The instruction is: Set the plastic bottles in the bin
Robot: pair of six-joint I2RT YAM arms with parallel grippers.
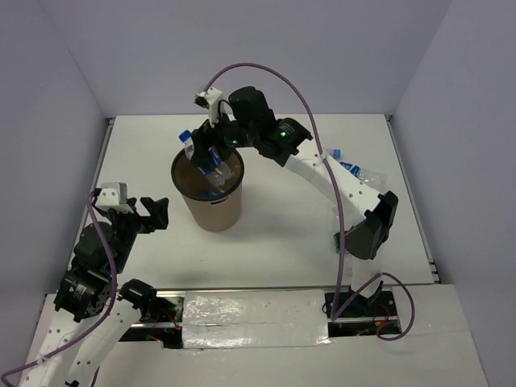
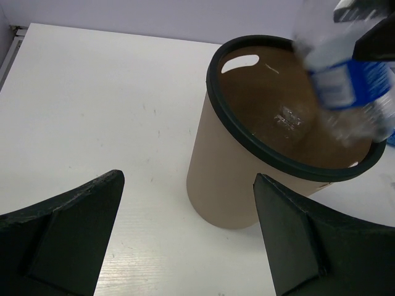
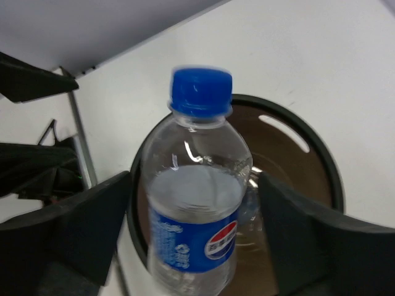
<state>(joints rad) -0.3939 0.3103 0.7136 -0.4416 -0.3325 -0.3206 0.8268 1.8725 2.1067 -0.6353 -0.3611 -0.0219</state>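
Nearest the lens, the left gripper (image 1: 151, 213) hung low by its own base, jaws spread wide and empty, facing the bin's side. The white table (image 1: 282, 242) carried everything else. On it the brown bin (image 1: 211, 211) stood upright, left of centre, its black rim unobstructed on the near side.

The right gripper (image 1: 211, 153) reached over the bin's mouth from the far side. Its jaws were parted, a thin gap showing on each side of a blue-labelled bottle (image 3: 197, 209). The bottle looked let go rather than gripped (its outline was blurred). It sat above the opening, blue cap (image 3: 201, 91) uppermost and leaning toward the far left rim. Clear plastic glinted deep inside the bin, probably a bottle already in. At least one more bottle (image 1: 349, 168) lay on the table behind the right forearm, well apart from the bin and partly hidden.

The drop could go wrong: tilted as it was, the bottle might strike the rim with its cap end and bounce out onto the table. The fingers, so near the rim, could also nudge the light bin and tip it.
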